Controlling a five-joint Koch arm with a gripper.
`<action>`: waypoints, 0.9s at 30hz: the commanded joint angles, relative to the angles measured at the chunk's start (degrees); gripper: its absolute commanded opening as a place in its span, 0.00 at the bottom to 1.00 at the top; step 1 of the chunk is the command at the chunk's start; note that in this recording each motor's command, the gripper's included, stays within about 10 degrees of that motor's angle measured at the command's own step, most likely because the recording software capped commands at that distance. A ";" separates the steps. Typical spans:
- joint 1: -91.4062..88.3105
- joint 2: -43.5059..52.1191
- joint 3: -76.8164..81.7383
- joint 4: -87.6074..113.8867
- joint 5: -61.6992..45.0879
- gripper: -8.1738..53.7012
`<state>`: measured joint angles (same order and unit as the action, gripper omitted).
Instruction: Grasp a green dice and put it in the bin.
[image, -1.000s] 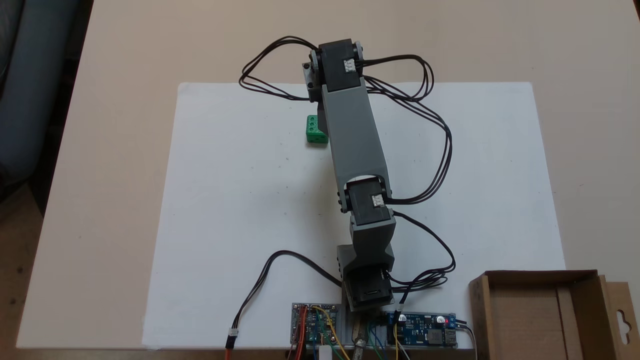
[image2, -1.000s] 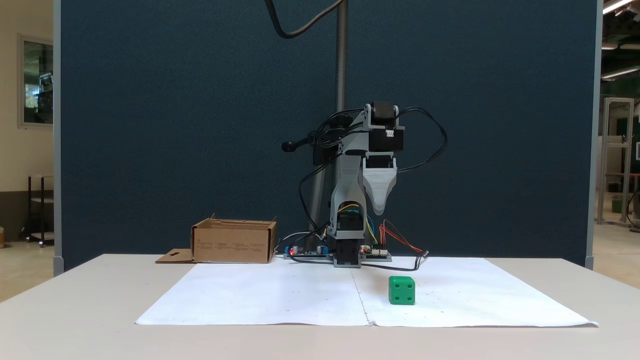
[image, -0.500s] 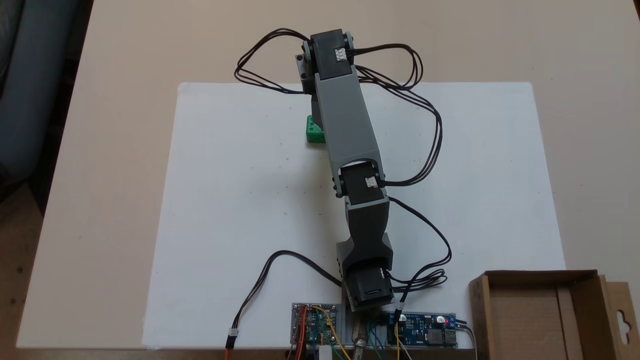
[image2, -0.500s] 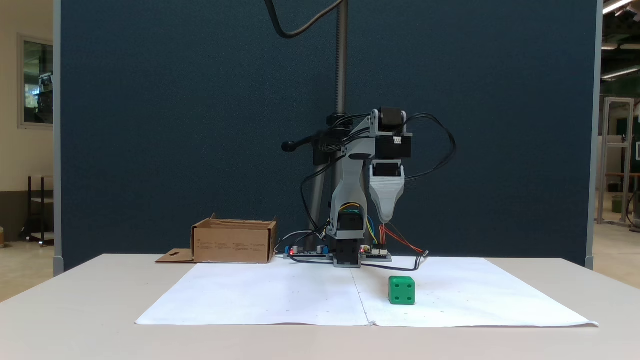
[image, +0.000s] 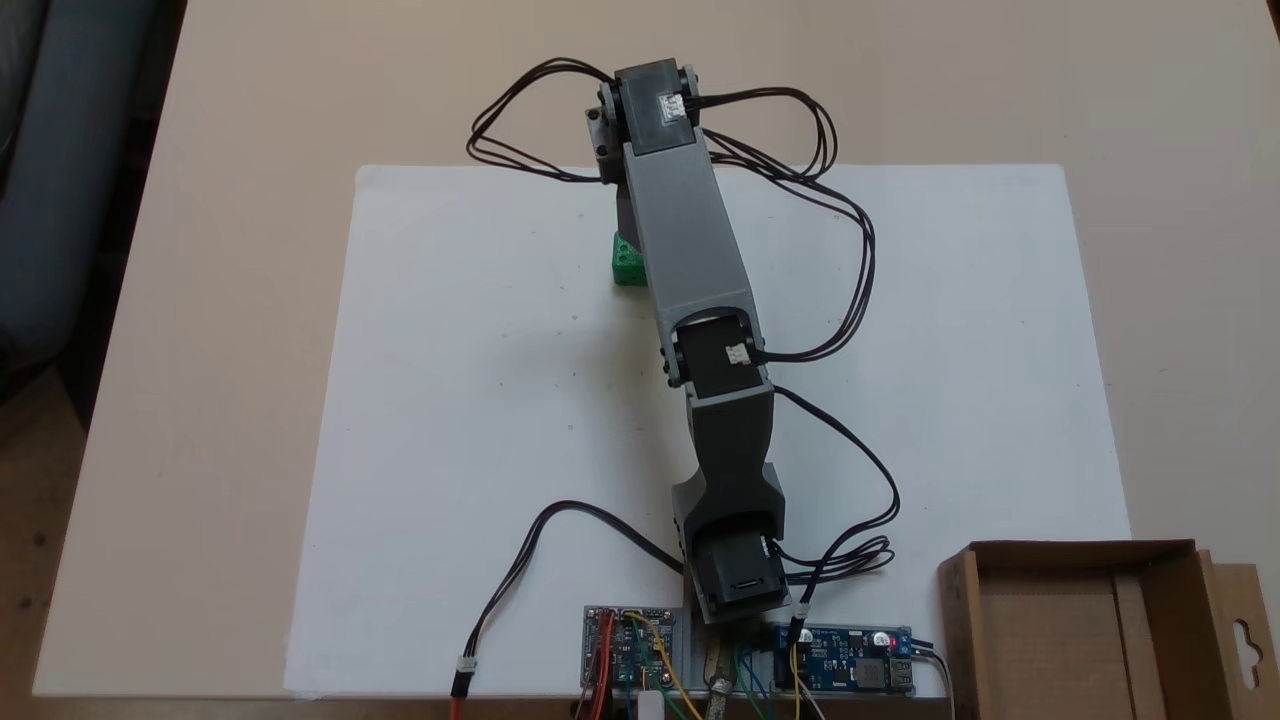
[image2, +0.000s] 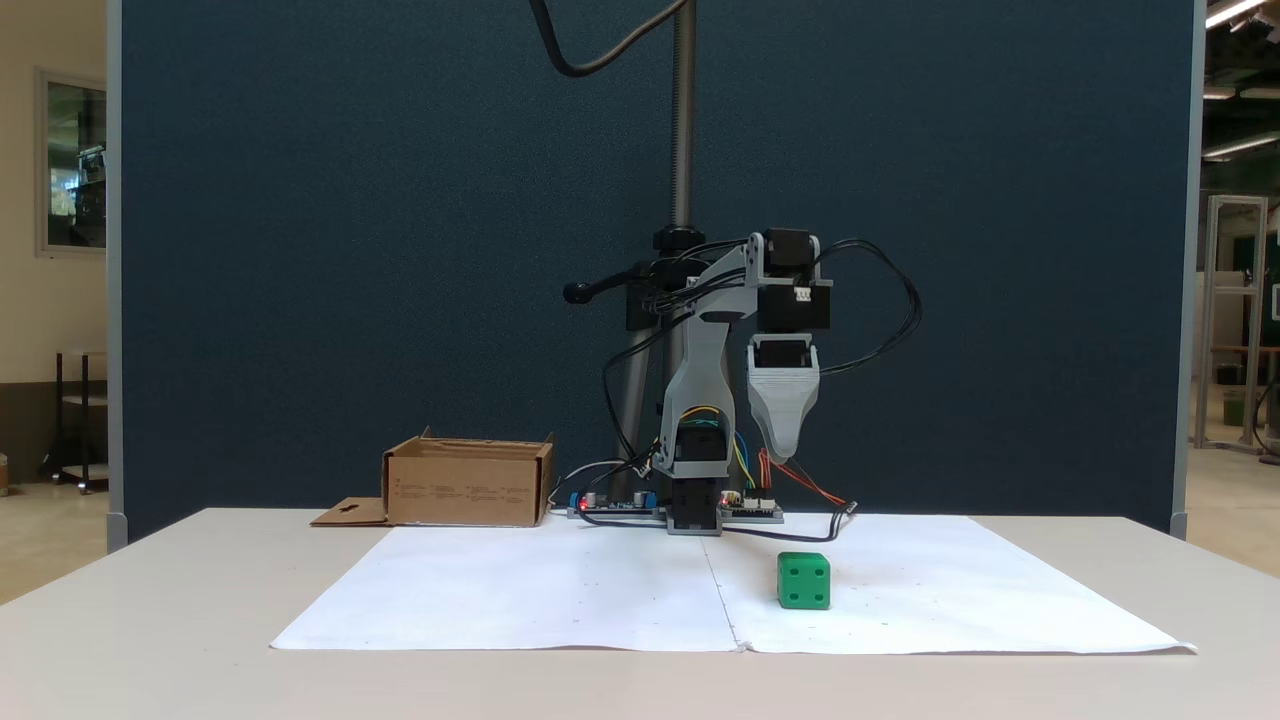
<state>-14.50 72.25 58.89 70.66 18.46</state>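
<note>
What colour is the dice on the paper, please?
Bright green; the dice shows best in the fixed view from the table's front.

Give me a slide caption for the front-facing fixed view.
Gripper hangs above the green dice on white paper; bin behind, left.

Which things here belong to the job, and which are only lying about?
For the job: green dice, bin, claw.
Lying about: white paper sheet, circuit boards, black cables, blue partition.
</note>
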 joint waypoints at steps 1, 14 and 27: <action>-0.79 0.79 1.14 -4.13 1.41 0.85; -0.97 0.70 8.53 -9.58 1.67 0.84; -2.20 0.62 12.74 -11.78 8.88 0.83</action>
<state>-15.47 71.10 72.16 61.00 22.76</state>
